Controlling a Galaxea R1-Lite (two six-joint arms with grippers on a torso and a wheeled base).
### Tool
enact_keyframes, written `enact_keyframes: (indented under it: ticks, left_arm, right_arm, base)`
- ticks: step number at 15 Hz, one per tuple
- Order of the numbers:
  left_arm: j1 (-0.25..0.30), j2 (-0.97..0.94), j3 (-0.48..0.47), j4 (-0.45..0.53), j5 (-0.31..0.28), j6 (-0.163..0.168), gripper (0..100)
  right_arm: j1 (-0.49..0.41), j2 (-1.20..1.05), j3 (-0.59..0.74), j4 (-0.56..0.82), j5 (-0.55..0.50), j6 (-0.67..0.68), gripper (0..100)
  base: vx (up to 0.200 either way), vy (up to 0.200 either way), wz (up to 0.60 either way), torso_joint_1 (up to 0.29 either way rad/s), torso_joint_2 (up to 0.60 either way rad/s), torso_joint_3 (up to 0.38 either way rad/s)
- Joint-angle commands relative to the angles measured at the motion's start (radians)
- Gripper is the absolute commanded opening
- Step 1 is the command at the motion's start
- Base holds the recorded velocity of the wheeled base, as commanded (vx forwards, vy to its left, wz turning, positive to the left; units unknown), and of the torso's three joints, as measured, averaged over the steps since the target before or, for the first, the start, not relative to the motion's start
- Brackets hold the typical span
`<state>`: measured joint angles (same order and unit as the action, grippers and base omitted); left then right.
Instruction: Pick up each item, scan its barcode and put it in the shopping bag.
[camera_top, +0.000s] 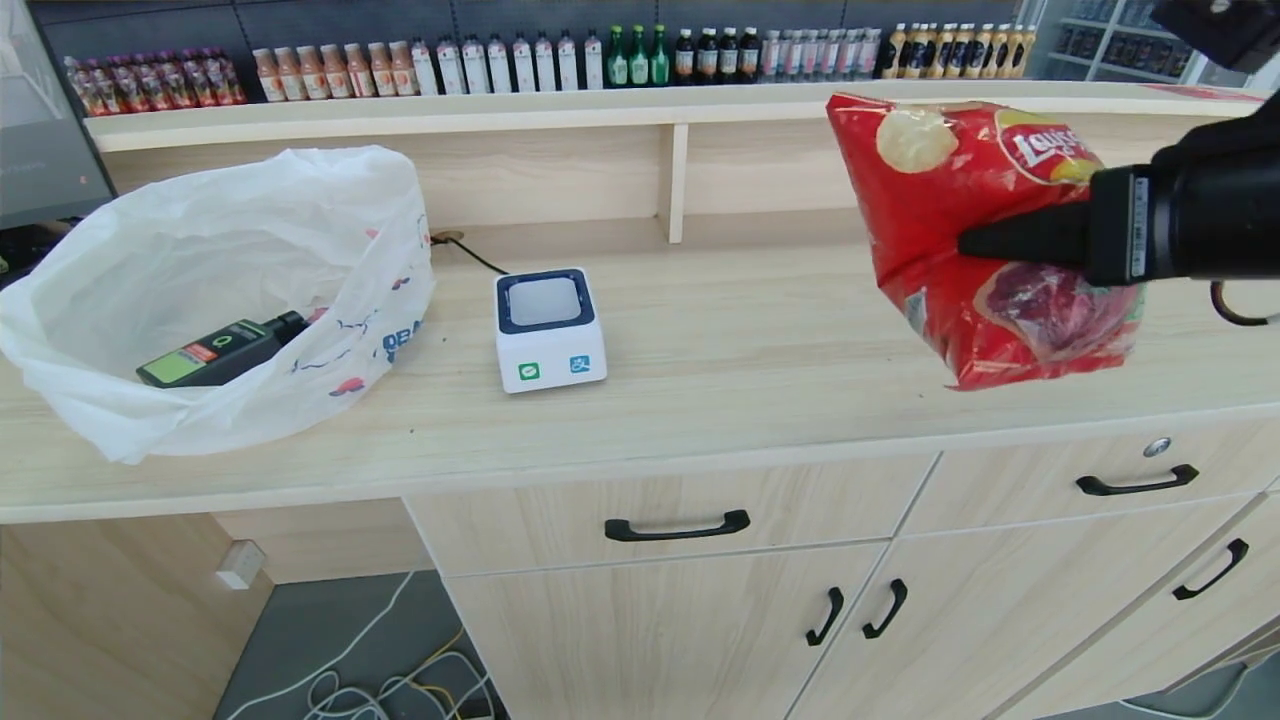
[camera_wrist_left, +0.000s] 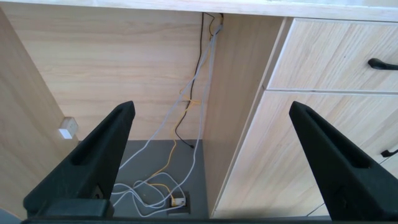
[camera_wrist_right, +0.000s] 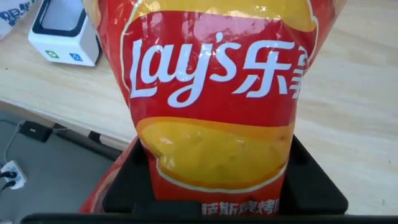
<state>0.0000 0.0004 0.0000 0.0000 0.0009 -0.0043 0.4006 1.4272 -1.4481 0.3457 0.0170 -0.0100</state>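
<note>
Now the right gripper clamps a shiny red crisp packet over the countertop's right end. Scanning seems next: swing it toward the white cube scanner. The left gripper gapes empty.

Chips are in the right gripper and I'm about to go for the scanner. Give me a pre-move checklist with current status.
1. Grip: right gripper shut on the chip bag, bag clear of the counter: ok.
2. Barcode turned toward the scanner: cannot tell, no barcode visible.
3. Counter bare between bag and scanner: ok.
4. Shopping bag mouth open, green-and-black item inside: ok.
5. Left gripper open, below the counter, off the path: ok.
</note>
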Motion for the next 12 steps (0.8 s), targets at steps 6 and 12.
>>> enact_keyframes:
  ticks: [6,12]
  left_arm:
    - [0.000,0.000,0.000,0.000,0.001,0.000,100]
    - [0.000,0.000,0.000,0.000,0.001,0.000,100]
  right_arm:
    - [0.056,-0.249,0.298,-0.208,0.004,0.041,0]
    - [0.055,-0.232,0.537,-0.444,0.314,0.137,0]
  base:
    - [0.000,0.000,0.00,0.000,0.00,0.000]
    - [0.000,0.000,0.00,0.000,0.00,0.000]
